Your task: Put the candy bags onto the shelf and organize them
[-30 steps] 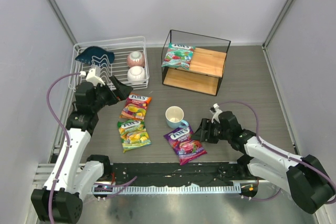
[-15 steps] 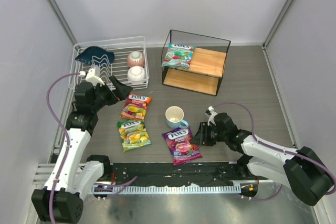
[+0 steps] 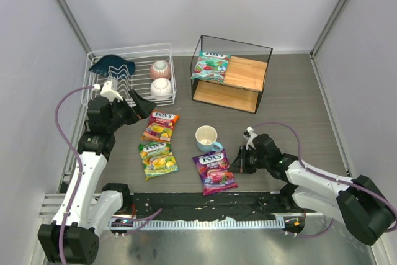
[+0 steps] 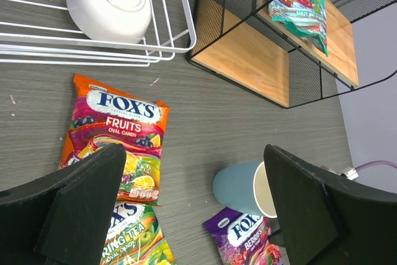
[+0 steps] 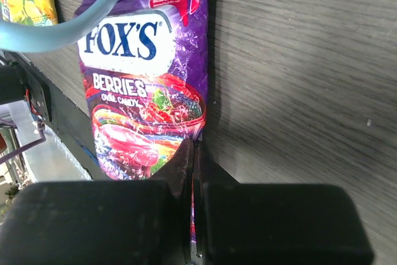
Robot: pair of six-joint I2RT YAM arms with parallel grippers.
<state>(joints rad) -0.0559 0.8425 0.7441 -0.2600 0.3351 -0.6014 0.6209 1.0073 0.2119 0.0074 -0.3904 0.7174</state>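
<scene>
- While the right gripper (image 5: 193, 153) is pinched shut on the 3 o'clock edge of the purple bag (image 3: 215, 170), that packet seems to lie flat on the table just at 6 o'clock of the blue mug (image 3: 206, 137). The step in hand therefore looks like the pick-up of this bag.
- The teal-green bag (image 3: 211, 66) lies on the upper board of the shelf (image 3: 248, 74), at its 9 o'clock end. The shelf stands at about 12 to 1 o'clock from the mug, well apart from the gripped packet.
- The orange-red bag (image 4: 115, 138) lies at 9 to 10 o'clock of the mug, with the yellow-green bag (image 3: 157, 159) just at its 6 o'clock.
- The left gripper (image 4: 195, 153) hovers above the orange-red bag with its jaws spread wide, holding nothing, near the white dish rack (image 3: 130, 49).
- The next move probably calls for lifting the purple bag clear and carrying it toward 12 o'clock to bare wood beside the teal-green one.
- The mug sits on that path, and a bag held by one thin edge will likely droop, so height and a slight detour seem wise.
</scene>
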